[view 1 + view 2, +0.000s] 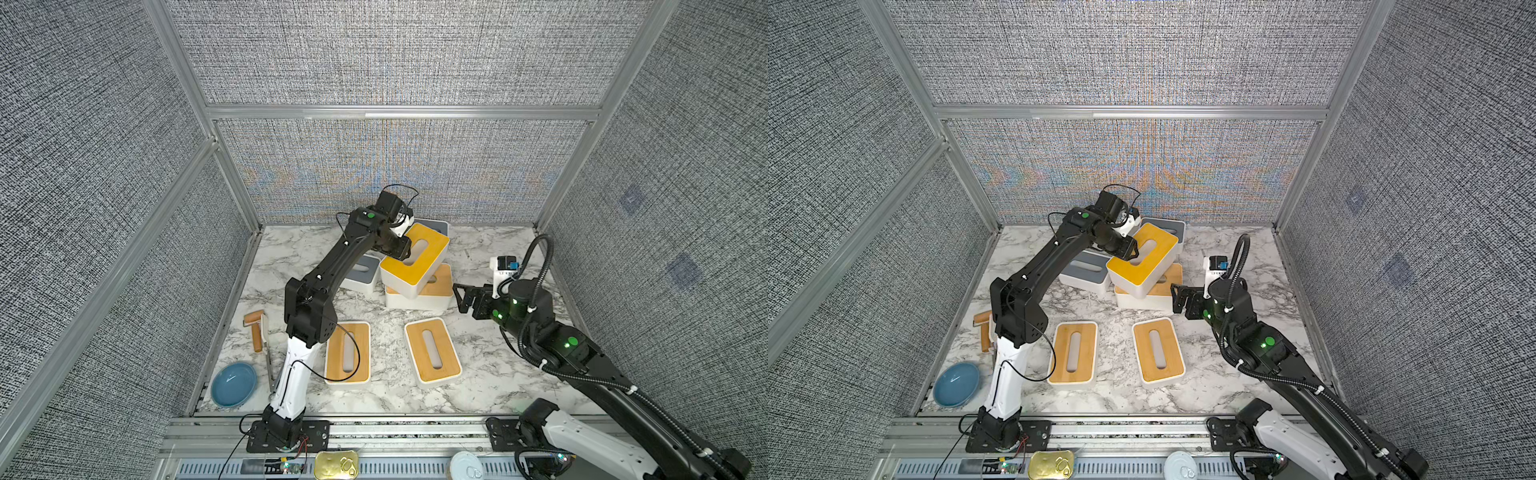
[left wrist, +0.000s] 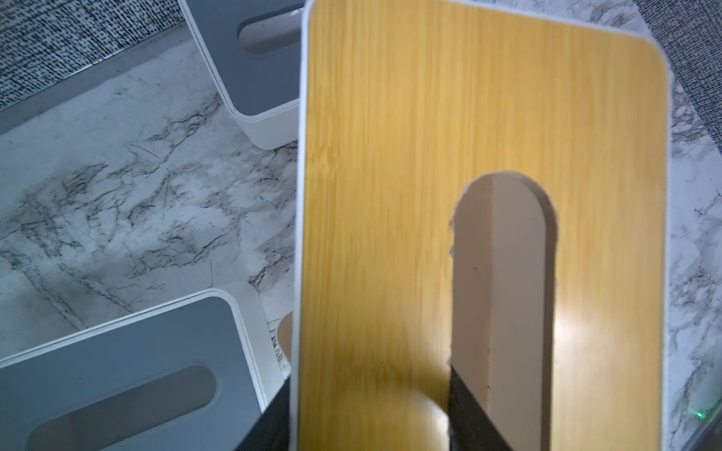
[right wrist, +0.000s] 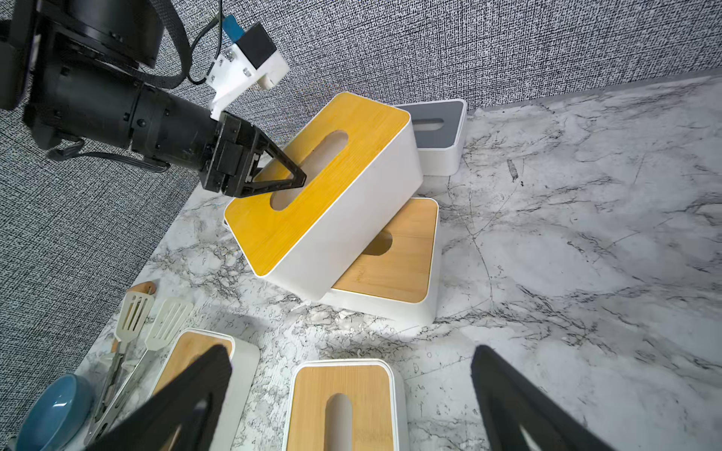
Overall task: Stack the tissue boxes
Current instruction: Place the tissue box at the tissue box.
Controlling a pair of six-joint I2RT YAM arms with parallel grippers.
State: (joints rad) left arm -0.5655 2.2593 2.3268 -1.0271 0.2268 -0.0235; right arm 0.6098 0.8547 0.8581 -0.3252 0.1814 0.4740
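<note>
My left gripper point(image 1: 401, 251) point(image 2: 371, 410) is shut on a tissue box with a yellow-orange lid point(image 1: 419, 266) point(image 3: 324, 187), one finger in the lid slot and one outside the long wall. That box hangs tilted over a bamboo-lidded box point(image 1: 432, 291) point(image 3: 394, 257) on the marble table. One grey-lidded box point(image 1: 363, 272) lies left of them, and another point(image 1: 436, 226) is at the back wall. Two bamboo-lidded boxes point(image 1: 348, 352) point(image 1: 432, 350) lie flat in front. My right gripper point(image 1: 459, 297) point(image 3: 349, 353) is open and holds nothing, right of the pile.
A blue bowl point(image 1: 233, 384) and slotted tongs with a wooden-handled tool point(image 1: 259, 332) lie at the table's left edge. A gold tin point(image 1: 336, 464) and a white lid point(image 1: 465, 465) sit on the front rail. Fabric walls enclose three sides.
</note>
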